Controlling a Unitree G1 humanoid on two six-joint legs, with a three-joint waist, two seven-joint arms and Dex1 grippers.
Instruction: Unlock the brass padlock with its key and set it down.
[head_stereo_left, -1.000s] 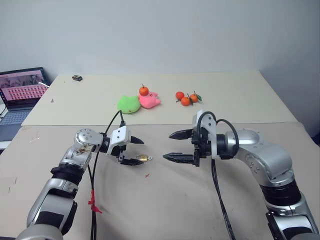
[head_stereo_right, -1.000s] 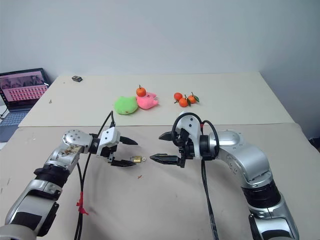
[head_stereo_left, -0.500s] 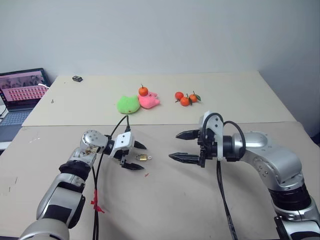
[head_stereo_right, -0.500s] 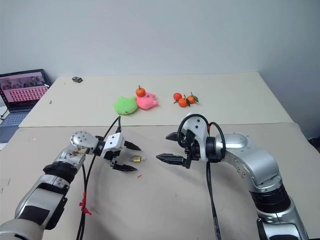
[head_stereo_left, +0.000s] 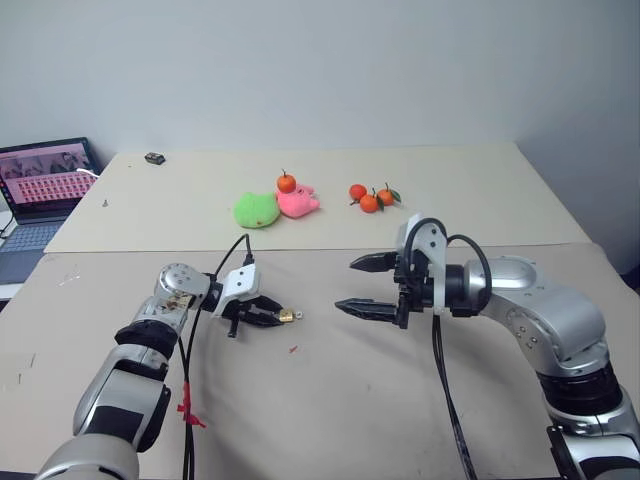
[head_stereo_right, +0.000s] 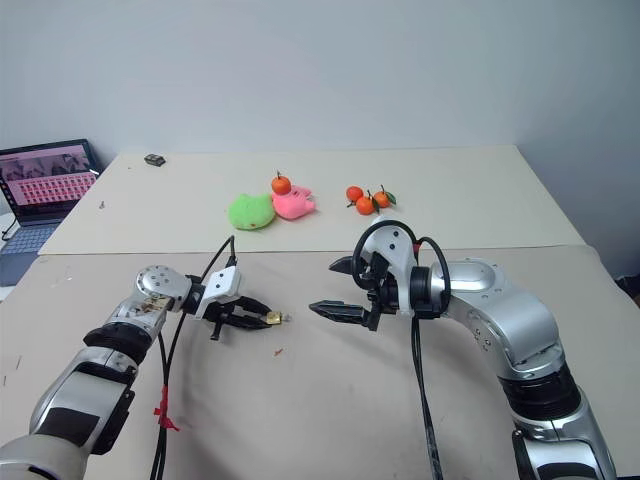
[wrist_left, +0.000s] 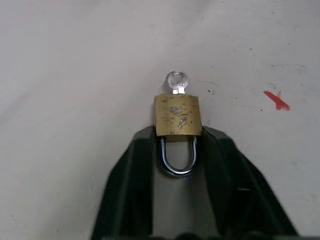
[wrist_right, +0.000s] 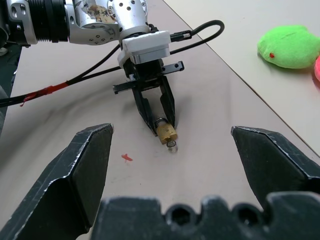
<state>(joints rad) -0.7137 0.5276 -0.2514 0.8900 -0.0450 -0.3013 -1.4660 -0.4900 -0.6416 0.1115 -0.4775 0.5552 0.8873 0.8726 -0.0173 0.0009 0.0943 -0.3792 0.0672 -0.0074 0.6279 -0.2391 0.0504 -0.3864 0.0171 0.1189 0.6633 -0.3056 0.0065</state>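
The brass padlock (wrist_left: 177, 116) lies on the beige table (head_stereo_left: 330, 400), its silver shackle toward my left gripper (head_stereo_left: 275, 316). A small silver key (wrist_left: 176, 81) sticks out of the end of its body that faces away from the gripper. My left gripper is shut on the padlock, its black fingers (wrist_left: 135, 165) pinching the shackle end where it meets the body. To its right my right gripper (head_stereo_left: 345, 284) hovers above the table. It is wide open and empty, pointing toward the padlock (wrist_right: 165, 132) with a gap between them.
On the far table are a green plush (head_stereo_left: 256, 209), a pink plush (head_stereo_left: 299, 203) with a tangerine (head_stereo_left: 286, 183) on it, more tangerines (head_stereo_left: 370, 197) and a small dark block (head_stereo_left: 154, 157). A laptop (head_stereo_left: 45, 180) stands at the far left. A small red mark (head_stereo_left: 293, 349) is near the padlock.
My left gripper's fingers, wide open before, have closed onto the padlock and the hand has sunk slightly. The right gripper has stayed open and about in place.
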